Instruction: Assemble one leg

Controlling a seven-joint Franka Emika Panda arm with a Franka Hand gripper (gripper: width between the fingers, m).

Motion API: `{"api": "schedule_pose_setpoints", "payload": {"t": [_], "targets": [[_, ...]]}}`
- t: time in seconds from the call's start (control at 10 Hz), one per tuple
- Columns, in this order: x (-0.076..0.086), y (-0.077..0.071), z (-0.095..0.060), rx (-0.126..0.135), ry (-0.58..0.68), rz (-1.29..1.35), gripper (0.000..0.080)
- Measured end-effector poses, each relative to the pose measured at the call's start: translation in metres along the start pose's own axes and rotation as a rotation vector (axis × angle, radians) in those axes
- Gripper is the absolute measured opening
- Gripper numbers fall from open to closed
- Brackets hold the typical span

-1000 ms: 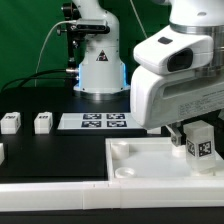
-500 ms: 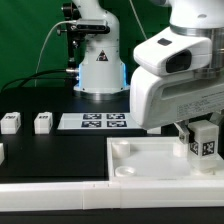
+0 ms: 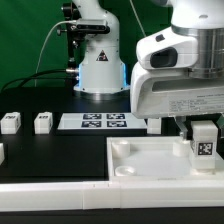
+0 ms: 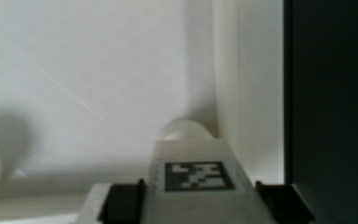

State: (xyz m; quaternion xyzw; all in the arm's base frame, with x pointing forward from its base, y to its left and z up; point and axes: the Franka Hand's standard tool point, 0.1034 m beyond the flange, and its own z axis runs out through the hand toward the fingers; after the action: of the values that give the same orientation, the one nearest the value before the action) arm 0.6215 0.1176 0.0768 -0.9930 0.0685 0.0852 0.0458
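Observation:
My gripper (image 3: 204, 140) is shut on a white leg (image 3: 205, 140) with a black-and-white tag on its face. I hold it upright over the exterior view's right part of the large flat white tray-like part (image 3: 150, 165), near a corner socket. In the wrist view the leg (image 4: 197, 172) sits between my two dark fingers (image 4: 130, 203), with the tray floor (image 4: 87, 90) below and a round socket (image 4: 190, 128) just past the leg's end. Two more legs (image 3: 10, 122) (image 3: 43, 122) lie on the black table at the exterior view's left.
The marker board (image 3: 94, 121) lies flat at the back centre, in front of the robot base (image 3: 99, 65). A white edge strip (image 3: 50, 190) runs along the table front. Part of another white piece shows at the left edge (image 3: 1, 152).
My gripper has closed on the leg. The other parts have not moved.

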Motion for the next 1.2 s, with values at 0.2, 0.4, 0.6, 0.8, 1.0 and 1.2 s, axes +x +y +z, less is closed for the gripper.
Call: {"api": "schedule_pose_setpoints", "payload": {"t": [0.2, 0.4, 0.6, 0.8, 1.0, 1.2], "targets": [[-0.001, -0.003, 0.001, 0.007, -0.002, 0.227, 0.0295], [0.0, -0.006, 0.002, 0.017, 0.008, 0.519, 0.0295], [0.0, -0.008, 0.002, 0.019, 0.007, 0.745, 0.0295], [-0.001, -0.011, 0.003, 0.022, 0.003, 0.978, 0.0295], [-0.001, -0.012, 0.003, 0.022, 0.002, 1.024, 0.0295], [-0.002, -0.013, 0.004, 0.021, 0.002, 0.999, 0.0526]]}}
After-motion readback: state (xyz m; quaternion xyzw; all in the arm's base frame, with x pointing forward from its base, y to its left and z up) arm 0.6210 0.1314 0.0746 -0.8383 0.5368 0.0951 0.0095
